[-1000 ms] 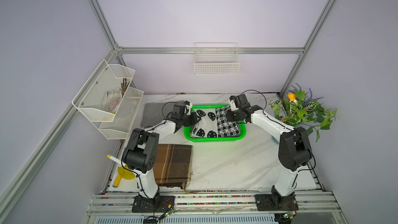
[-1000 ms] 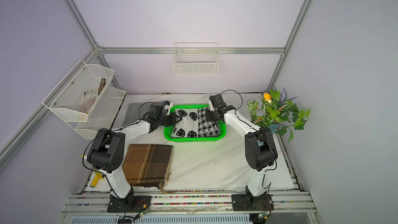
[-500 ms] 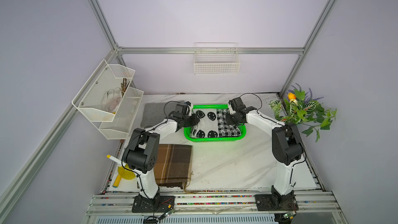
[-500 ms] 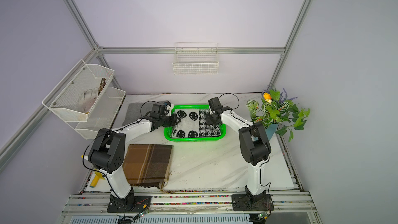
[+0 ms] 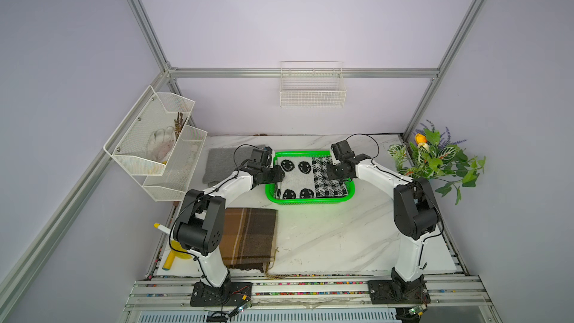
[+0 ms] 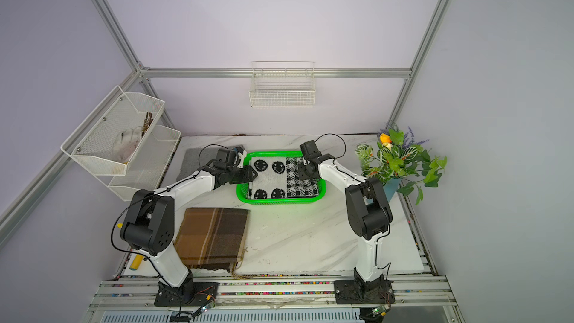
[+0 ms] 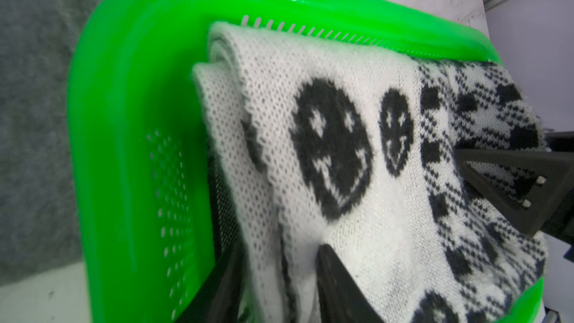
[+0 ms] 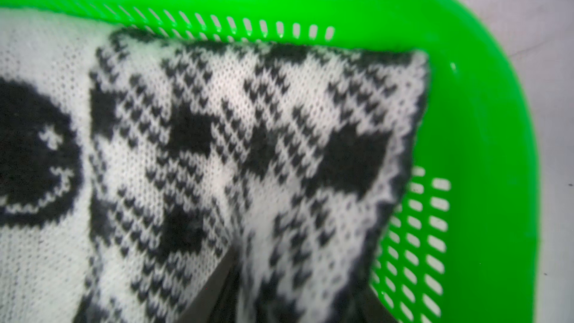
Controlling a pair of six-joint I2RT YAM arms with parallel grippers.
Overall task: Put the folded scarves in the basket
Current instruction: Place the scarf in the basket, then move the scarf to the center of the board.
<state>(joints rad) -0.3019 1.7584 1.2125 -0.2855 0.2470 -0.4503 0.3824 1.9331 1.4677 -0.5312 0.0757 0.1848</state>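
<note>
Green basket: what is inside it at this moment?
A folded black-and-white knit scarf, smiley faces and checks, fills the green basket. It covers nearly the whole base, so anything beneath it cannot be seen.

the scarf [image 5: 298, 178] hides most of the floor of the basket [image 5: 310, 201]. picture edges cut off the left pincer [image 7: 279, 247] and right pincer [image 8: 298, 271]; cloth fills each gap, so grip cannot be told. near the basket, the left arm [image 5: 230, 184] hides part of the grey cloth [image 5: 251, 237].

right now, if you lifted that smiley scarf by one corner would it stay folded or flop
Probably flops: the scarf is soft loose knit, its folded layers slumping at the edge. Likely light for its size, and fuzzy, so unlikely to slip.
</note>
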